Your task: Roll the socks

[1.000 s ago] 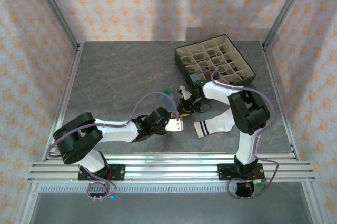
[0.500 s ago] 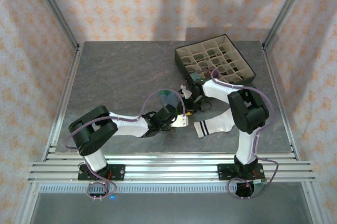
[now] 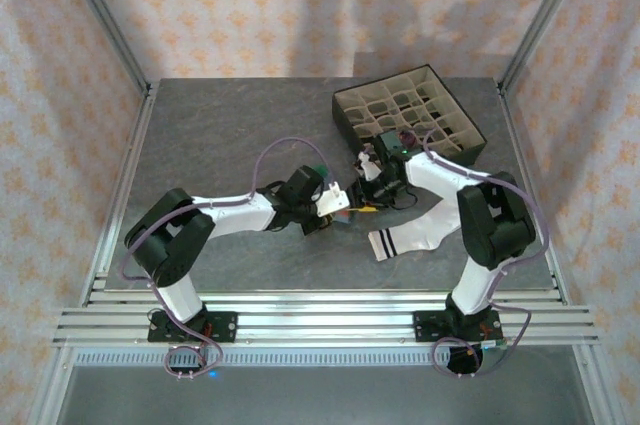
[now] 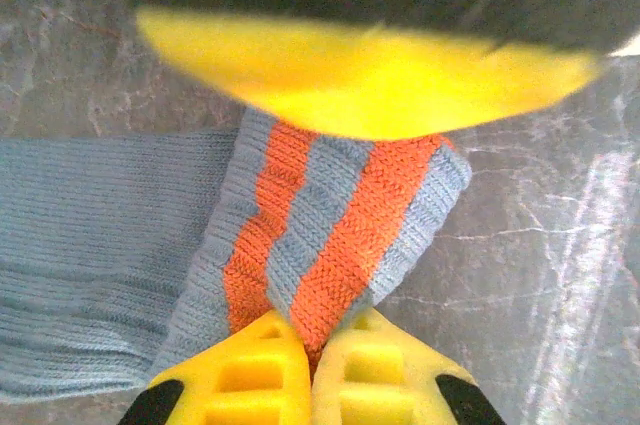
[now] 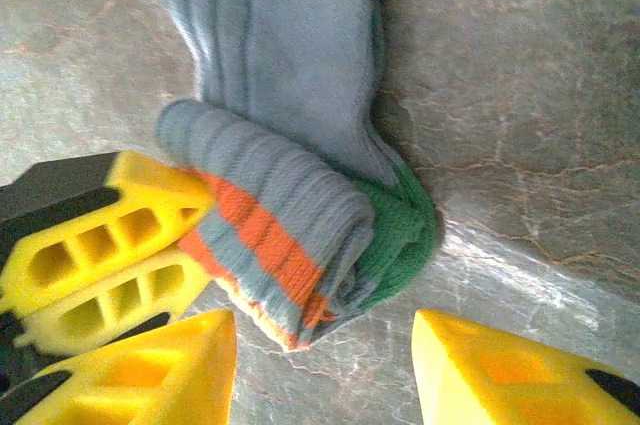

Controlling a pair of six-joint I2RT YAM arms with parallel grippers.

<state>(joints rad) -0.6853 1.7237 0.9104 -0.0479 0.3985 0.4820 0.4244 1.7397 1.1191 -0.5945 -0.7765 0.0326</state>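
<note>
At the left jaws: pressed together on the orange-striped cuff point(image 4: 330, 225) of the grey-blue sock point(image 5: 285, 55), fabric pinched between both yellow fingertips point(image 4: 245, 375). At the right jaws: standing well apart, nothing gripped, with the rolled end of that same sock just ahead of the gap and its green heel point(image 5: 400, 235) tucked at the roll's side. Beyond the roll: more of the sock stretched flat on the grey marbled surface point(image 3: 220, 135).

Counted: 2 socks plainly seen. 1 grey-blue, at mid-surface between the tips of the 2 arms. 1 white sock point(image 3: 418, 233) with black cuff stripes, flat on the surface near the right arm point(image 3: 485, 220), apart from the roll.

Farther out: 1 dark box point(image 3: 345, 120) of beige grid compartments at the far right of the surface, just beyond the right wrist. Something dark in 1 near compartment, too small to tell.

In the way: left fingertips right beside the right ones, both crowding the same roll. Left arm point(image 3: 215, 217) stretched low across the near surface.
</note>
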